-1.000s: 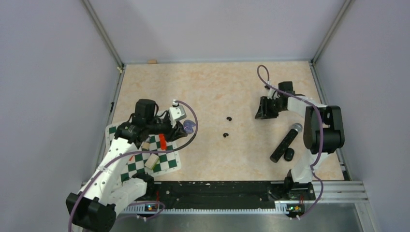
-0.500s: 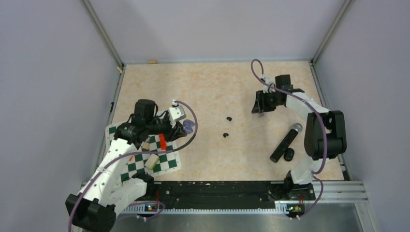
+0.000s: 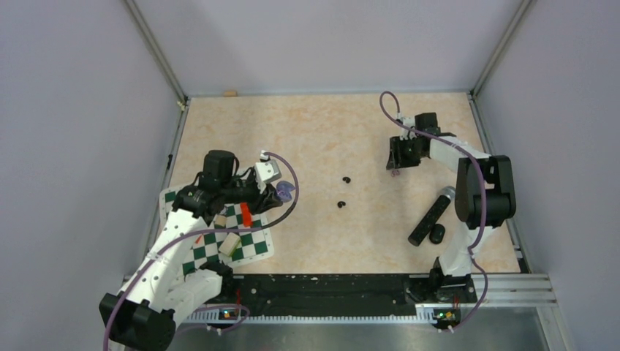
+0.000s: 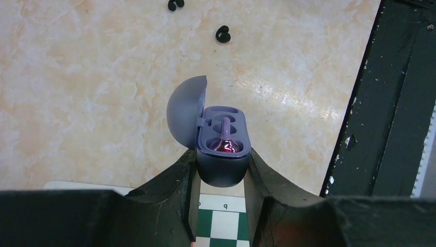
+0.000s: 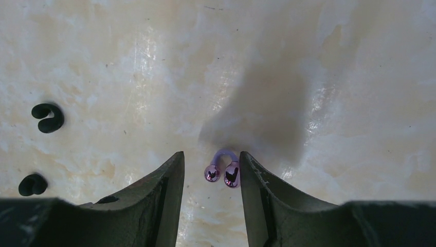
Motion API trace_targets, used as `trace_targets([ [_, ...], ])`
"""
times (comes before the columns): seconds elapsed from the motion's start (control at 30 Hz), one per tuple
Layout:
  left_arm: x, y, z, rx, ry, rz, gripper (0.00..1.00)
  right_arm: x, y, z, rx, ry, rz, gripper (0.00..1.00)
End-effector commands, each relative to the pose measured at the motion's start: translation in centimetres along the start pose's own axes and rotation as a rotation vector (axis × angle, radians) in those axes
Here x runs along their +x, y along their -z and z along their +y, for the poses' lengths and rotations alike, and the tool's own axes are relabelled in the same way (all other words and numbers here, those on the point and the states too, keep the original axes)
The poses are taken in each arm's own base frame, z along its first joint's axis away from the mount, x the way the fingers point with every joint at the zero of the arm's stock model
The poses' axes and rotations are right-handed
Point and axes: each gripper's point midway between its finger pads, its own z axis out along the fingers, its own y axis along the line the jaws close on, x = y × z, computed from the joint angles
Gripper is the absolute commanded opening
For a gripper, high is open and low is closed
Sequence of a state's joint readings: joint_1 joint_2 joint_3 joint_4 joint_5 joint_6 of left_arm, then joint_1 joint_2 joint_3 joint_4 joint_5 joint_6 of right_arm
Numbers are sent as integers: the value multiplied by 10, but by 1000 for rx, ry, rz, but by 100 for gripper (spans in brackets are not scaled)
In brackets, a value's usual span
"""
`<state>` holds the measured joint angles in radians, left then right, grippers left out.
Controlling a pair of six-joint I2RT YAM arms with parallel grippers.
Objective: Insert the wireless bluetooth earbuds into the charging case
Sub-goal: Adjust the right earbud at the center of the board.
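Nearest the bases, the left end effector (image 4: 222, 158) is clamped on the charging case (image 4: 222, 175), lid swung open, one lilac earbud (image 4: 225, 145) seated inside. Farther out over the surface (image 5: 128, 77), the right end effector (image 5: 211, 154) hangs with fingers apart, and the second earbud (image 5: 230, 176) sits between them, close to one finger.
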<state>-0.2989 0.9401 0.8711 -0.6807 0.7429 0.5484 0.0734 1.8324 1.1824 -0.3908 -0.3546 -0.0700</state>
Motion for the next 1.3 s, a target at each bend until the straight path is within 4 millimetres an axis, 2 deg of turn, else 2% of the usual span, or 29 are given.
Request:
trace_targets([
  [0.0,-7,1,2,-5,-17,-28,0,-3,2,-8,31,9,-16,43],
  [0.3,-8,2,1,-5,-19,-35,0,14,4,-1,-4,0,46,43],
  [0.7,-8,1,1,0,-19,-35,0,38,7,25,-140,-73,157,40],
  [0.87,-7,1,1,3,-14,-33,0,39,8,32,-179,-97,161,40],
  [1.1,-7,1,2,2,-12,-31,0,36,14,56,-314,-127,152,39],
  [1.27,-7,0,1,6,-11,-31,0,35,13,52,-289,-117,149,39],
])
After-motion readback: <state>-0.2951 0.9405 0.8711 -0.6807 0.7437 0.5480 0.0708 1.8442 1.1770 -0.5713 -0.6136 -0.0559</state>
